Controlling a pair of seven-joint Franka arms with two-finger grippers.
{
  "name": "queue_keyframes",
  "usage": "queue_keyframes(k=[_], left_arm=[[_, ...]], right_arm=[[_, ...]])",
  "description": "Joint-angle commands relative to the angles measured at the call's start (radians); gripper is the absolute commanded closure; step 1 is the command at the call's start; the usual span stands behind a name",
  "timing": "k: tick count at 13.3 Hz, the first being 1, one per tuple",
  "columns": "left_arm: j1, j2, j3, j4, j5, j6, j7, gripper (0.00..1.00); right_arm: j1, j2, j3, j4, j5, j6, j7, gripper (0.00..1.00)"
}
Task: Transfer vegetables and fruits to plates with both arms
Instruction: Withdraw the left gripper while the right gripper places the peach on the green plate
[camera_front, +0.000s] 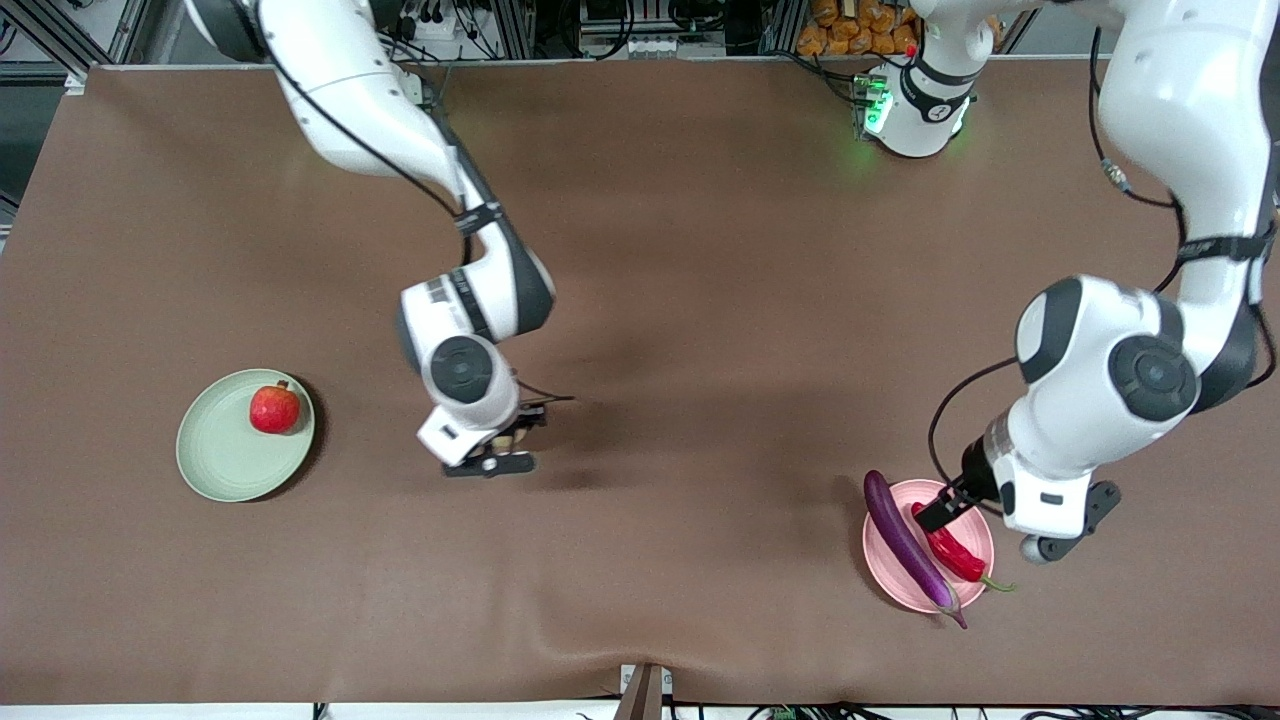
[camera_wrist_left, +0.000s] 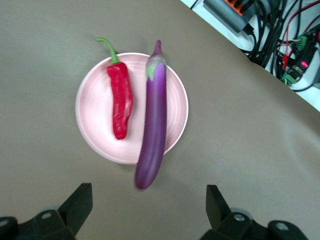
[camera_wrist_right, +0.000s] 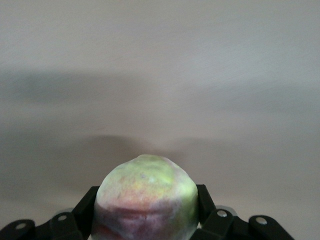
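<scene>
Front view: two plates are sitting well apart on the brown table (camera_front: 700, 300). The pale green plate (camera_front: 225, 460), toward the right arm's end, is carrying one round red fruit (camera_front: 274, 409) near its rim. The pale pink plate (camera_front: 900, 585), toward the left arm's end, is carrying one purple eggplant (camera_front: 905, 545), overhanging the rim at both ends, and one red chili pepper (camera_front: 950, 550) beside it. Wide bare table is lying between the plates. The right gripper (camera_front: 503, 448) is hanging over that open stretch. The left gripper (camera_front: 1010, 525) is hovering over the pink plate.

Left wrist view: the left gripper's fingers (camera_wrist_left: 77, 205) are standing wide apart, holding nothing, with eggplant (camera_wrist_left: 154, 115) and chili (camera_wrist_left: 120, 100) lying side by side on the pink plate (camera_wrist_left: 95, 130).

Right wrist view: the right gripper (camera_wrist_right: 147, 210) is clamping its fingers (camera_wrist_right: 85, 205) on one pale yellow-pink peach (camera_wrist_right: 146, 197), over bare table.
</scene>
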Motion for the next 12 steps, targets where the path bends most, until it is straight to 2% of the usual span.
queue_keyframes(k=[1, 3, 5, 8, 10, 12], left_arm=[[0.01, -0.1, -0.009, -0.039, -0.024, -0.085, 0.036, 0.0], [0.012, -0.163, -0.012, -0.036, -0.024, -0.18, 0.107, 0.0], [0.031, -0.221, -0.009, -0.036, -0.044, -0.257, 0.294, 0.0], [0.105, -0.296, -0.011, -0.034, -0.143, -0.369, 0.405, 0.0], [0.136, -0.348, -0.011, -0.034, -0.176, -0.45, 0.433, 0.0], [0.142, -0.393, -0.006, -0.034, -0.184, -0.468, 0.489, 0.0]], right_arm=[[-0.142, -0.059, 0.025, -0.022, -0.01, -0.063, -0.184, 0.63], [-0.264, -0.059, 0.028, -0.029, -0.007, -0.115, -0.354, 0.63], [-0.377, -0.063, 0.025, -0.026, -0.009, -0.158, -0.599, 0.63], [-0.551, -0.057, 0.025, -0.017, -0.01, -0.157, -0.962, 0.63], [-0.618, -0.048, 0.025, -0.017, -0.007, -0.148, -1.108, 0.63], [-0.667, -0.033, 0.028, -0.017, -0.004, -0.117, -1.154, 0.6]])
